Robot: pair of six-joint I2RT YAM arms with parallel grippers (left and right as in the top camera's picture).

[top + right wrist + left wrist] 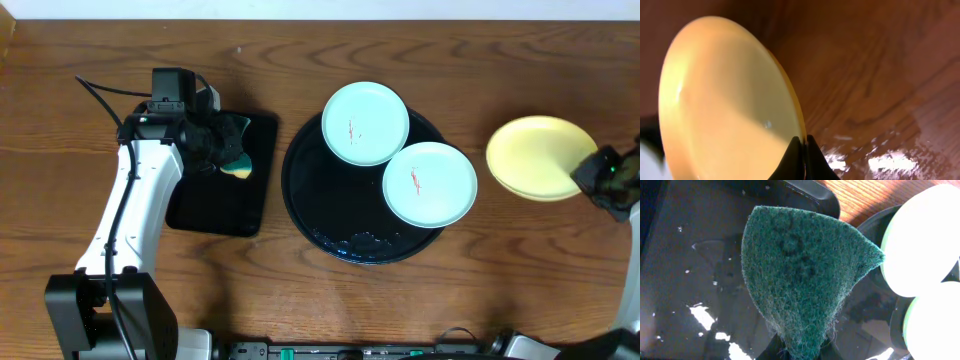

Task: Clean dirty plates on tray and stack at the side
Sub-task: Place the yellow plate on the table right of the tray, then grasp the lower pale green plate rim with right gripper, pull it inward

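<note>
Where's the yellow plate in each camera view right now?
Overhead: yellow plate at far right, off the round tray, right gripper at its edge.
Left wrist: not in it; sponge fills the middle of the view.
Right wrist: left half, rim pinched by the gripper.
Shared landmark: the wooden table.

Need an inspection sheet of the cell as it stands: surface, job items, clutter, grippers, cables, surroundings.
Surface: wooden table; wet sheen beside the yellow plate in the right wrist view.
Job's things: round black tray holds the upper mint plate and lower mint plate, both red-smeared and overhanging its rim. The yellow plate is off the tray, to its right.
Clutter: rectangular black tray, wet, at left.
Grippers: left gripper shut on green sponge over the rectangular tray; right gripper shut on the yellow plate's rim.
Cables: black cable loops by the left arm.
Surroundings: nothing seen.
</note>
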